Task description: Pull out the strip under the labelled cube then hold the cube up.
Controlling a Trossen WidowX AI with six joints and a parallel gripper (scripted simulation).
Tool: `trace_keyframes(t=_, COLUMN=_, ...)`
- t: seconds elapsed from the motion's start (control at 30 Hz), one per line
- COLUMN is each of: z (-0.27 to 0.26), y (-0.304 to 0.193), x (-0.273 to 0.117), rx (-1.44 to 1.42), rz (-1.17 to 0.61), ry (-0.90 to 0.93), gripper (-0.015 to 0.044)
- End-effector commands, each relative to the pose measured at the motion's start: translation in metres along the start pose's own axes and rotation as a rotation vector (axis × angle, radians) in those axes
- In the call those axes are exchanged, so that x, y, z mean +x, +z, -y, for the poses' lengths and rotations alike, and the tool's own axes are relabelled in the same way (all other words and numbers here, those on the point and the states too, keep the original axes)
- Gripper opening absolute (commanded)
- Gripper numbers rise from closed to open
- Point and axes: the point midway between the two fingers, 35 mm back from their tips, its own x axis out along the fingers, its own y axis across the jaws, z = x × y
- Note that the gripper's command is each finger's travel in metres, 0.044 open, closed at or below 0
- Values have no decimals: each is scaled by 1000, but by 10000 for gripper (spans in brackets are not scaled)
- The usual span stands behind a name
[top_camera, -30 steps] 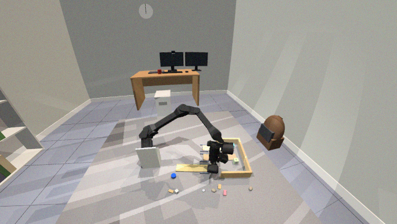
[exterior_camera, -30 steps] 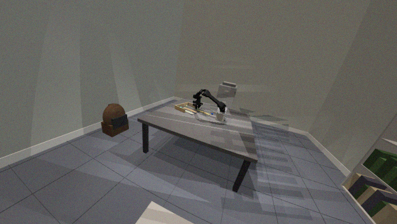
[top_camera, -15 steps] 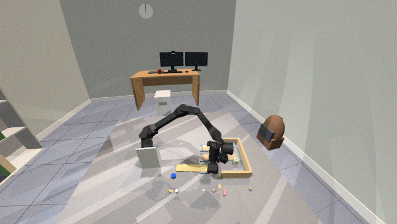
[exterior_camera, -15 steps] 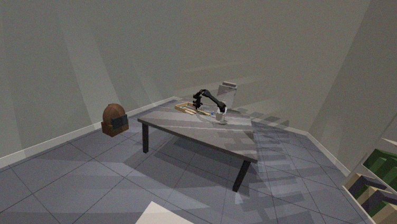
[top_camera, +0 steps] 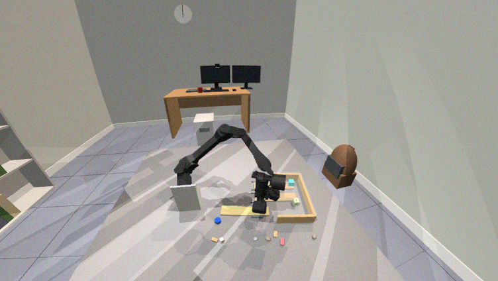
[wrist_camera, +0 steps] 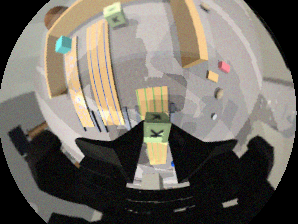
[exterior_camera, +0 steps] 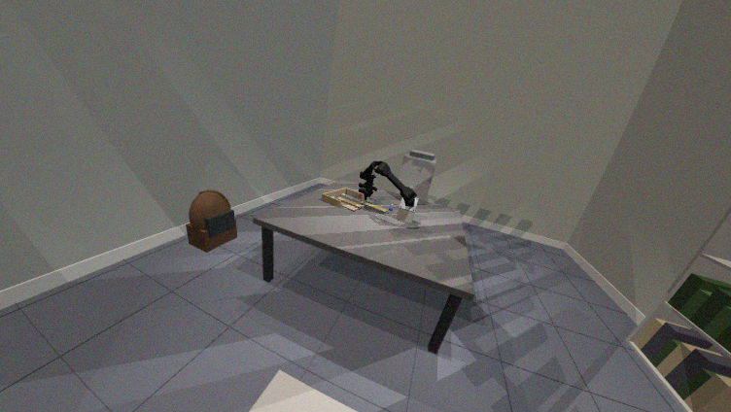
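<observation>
Above the pulled-out strip, whose far part lay outside the open-fronted wooden tray, the gripper was closed on the green labelled cube. Inside the tray, a second pale-green cube and a turquoise cube sat well apart from each other.

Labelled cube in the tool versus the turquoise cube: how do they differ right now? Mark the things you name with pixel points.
The labelled cube (wrist_camera: pixel 157 131) is pale green, while the turquoise cube (top_camera: pixel 291 181) (wrist_camera: pixel 63 45) is blue-green. The labelled cube shows dark letters; the turquoise cube shows none. The labelled cube is gripped by the tool (wrist_camera: pixel 157 137); the turquoise cube isn't. Both are cube-shaped.
</observation>
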Motion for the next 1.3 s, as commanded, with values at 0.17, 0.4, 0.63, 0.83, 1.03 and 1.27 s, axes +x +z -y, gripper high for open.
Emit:
trace_keyframes(t=0.17, z=3, y=-25, x=-14, rx=2, rz=-4, ry=-2, gripper=0)
trace_keyframes(t=0.4, z=5, y=-44, x=-15, rx=3, rz=-5, ry=-2, gripper=0)
trace_keyframes(t=0.63, z=7, y=-69, x=-15, rx=4, rz=-6, ry=-3, gripper=0)
trace_keyframes(t=0.83, z=8, y=-81, x=-15, rx=5, rz=-7, ry=-3, gripper=0)
trace_keyframes(t=1.03, z=8, y=-81, x=-49, rx=5, rz=-6, ry=-4, gripper=0)
trace_keyframes(t=1.27, z=8, y=-81, x=-51, rx=5, rz=-6, ry=-4, gripper=0)
